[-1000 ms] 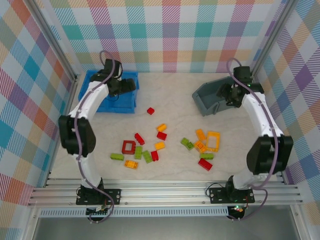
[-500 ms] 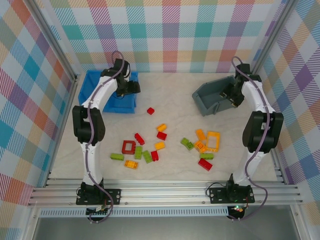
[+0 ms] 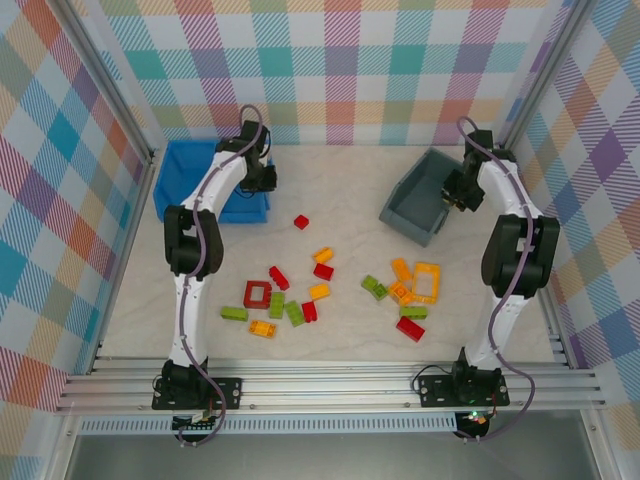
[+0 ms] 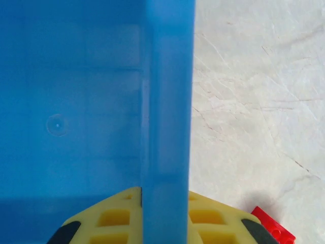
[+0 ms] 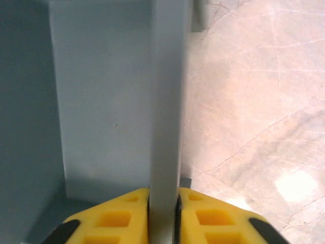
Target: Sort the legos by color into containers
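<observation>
Risk: we judge a thin wall could slip from either pinch, tipping or skidding a bin
Left pincer [image 4: 165,219]: pinching the right wall of the blue bin [image 3: 180,186], upper left of frame
Right pincer [image 5: 163,213]: pinching a wall of the dark grey bin [image 3: 410,206], upper right
Legos [image 3: 323,271]: red, lime and orange-yellow studded bricks, loose on the surface [image 3: 340,180], centre

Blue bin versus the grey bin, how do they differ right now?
The blue bin is bright blue and wider; the grey bin is dark grey and smaller. The blue bin sits straight at far left; the grey bin is turned diagonally at far right. Shared: each has one wall pinched by a gripper, the left gripper on blue, the right gripper on grey.
</observation>
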Motion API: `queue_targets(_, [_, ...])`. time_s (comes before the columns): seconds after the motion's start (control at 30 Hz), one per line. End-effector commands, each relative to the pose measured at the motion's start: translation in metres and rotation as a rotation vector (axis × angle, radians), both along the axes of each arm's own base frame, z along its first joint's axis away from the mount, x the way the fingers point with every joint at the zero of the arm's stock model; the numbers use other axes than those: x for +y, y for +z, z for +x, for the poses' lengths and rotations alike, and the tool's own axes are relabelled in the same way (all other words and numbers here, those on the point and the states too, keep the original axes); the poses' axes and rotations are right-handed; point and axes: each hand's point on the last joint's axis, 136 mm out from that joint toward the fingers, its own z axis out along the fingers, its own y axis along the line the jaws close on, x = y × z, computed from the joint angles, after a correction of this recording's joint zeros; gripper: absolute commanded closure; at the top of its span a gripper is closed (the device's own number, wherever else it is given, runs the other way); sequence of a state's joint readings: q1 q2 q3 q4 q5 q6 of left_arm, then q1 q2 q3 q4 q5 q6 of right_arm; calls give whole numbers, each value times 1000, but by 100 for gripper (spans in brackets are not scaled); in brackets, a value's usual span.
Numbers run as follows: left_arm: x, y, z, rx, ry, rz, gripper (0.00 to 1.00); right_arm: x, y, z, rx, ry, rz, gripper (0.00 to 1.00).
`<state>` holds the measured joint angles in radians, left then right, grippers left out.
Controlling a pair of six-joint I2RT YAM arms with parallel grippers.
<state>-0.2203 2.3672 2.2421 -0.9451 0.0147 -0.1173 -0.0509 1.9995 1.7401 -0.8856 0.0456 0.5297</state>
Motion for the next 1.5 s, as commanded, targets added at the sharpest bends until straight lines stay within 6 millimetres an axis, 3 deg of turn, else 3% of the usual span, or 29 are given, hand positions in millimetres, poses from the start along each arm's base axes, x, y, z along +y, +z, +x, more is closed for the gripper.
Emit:
queue_targets(0.0, [-26,3,13,-17,-35,-98,100,10,4,-1,9,60,-39,87])
queue_targets(0.17, [-60,10,31,-65,-46,-184,100,23,11,3,-7,104,-62,91])
queue_targets(0.5, [-117,12,47,-110,33,-364,100,44,16,2,-10,147,-51,92])
queue_targets(0.7, [-155,25,47,-140,64,-455,100,51,17,-1,-16,164,-40,92])
queue_targets(0.8, [-166,21,43,-122,87,-473,100,52,16,-4,-15,168,-35,92])
queue_targets(1.03, [-181,4,5,-2,145,-442,100,53,20,-3,-26,188,-40,92])
queue_targets(1.37, [-196,5,-65,36,260,-439,100,54,30,-4,-38,212,-47,92])
queue_targets(1.47, [-208,13,-76,6,232,-460,100,56,30,-5,-46,220,-35,92])
